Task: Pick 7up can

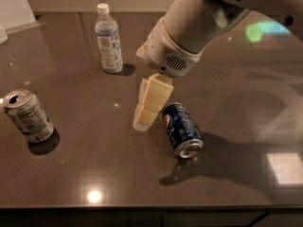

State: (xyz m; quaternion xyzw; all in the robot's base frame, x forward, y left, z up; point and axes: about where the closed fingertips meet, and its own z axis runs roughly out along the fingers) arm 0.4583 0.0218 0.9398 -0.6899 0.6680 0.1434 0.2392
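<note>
The 7up can stands upright at the left of the dark table, silver-grey with a white nutrition panel and an opened top. My gripper hangs from the white arm over the middle of the table, well to the right of the 7up can and just left of the Pepsi can. It touches neither can.
A dark blue Pepsi can lies on its side in the middle. A clear plastic bottle with a white cap stands at the back. The table's front edge runs along the bottom. A pale object sits at the far left.
</note>
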